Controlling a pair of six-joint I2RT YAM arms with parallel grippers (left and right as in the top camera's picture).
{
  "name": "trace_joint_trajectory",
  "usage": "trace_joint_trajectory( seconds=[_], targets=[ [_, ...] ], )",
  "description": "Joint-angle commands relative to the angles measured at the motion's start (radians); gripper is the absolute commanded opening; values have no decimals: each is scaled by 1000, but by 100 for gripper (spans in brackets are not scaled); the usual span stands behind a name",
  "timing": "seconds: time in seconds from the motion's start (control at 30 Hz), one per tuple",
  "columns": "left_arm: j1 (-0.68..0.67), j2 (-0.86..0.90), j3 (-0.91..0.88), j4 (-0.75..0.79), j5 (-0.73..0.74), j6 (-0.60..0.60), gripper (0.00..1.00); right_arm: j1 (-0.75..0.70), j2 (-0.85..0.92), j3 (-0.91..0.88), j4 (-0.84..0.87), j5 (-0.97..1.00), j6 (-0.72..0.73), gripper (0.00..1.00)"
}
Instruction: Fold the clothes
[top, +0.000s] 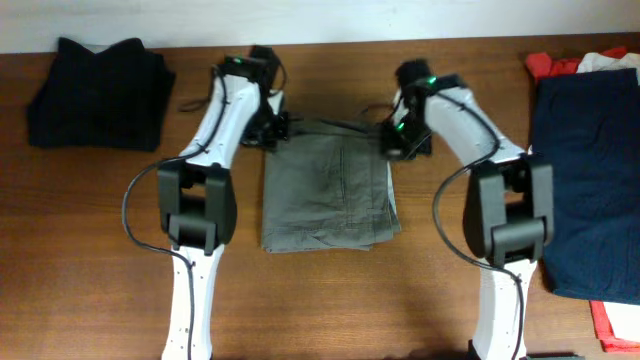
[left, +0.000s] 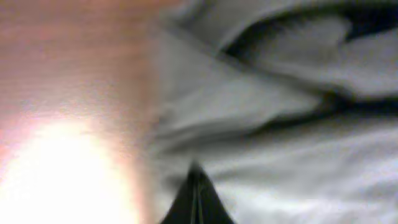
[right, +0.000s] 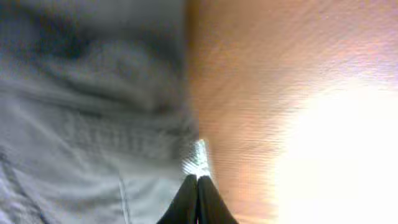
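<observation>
A grey-green garment lies folded into a rough rectangle in the middle of the table. My left gripper is at its far left corner and my right gripper at its far right corner. In the left wrist view the fingers are pressed together over the grey cloth, near its edge. In the right wrist view the fingers are shut at the edge of the cloth, with a bright bit of fabric at their tips.
A folded black pile sits at the back left. A large navy garment covers the right side, with red cloth and white cloth behind it. The wooden table shows around them.
</observation>
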Motion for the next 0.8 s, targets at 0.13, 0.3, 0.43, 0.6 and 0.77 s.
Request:
trace_joint_trajectory(
  seconds=[0.13, 0.3, 0.43, 0.6, 0.77],
  targets=[
    [37, -55, 388, -323, 214, 44, 1, -63, -37, 462, -598, 37, -32, 4],
    [31, -202, 386, -322, 205, 47, 1, 27, -97, 438, -646, -38, -75, 4],
    [14, -383, 183, -322, 177, 46, 3, 60, -283, 340, -646, 17, -75, 4],
    [3, -497, -479, -254, 102, -12, 0, 60, -379, -63, -562, 20, -71, 4],
    [-22, -497, -760, -11, 187, -14, 0, 60, -379, -424, -216, -130, -71, 4]
  ],
)
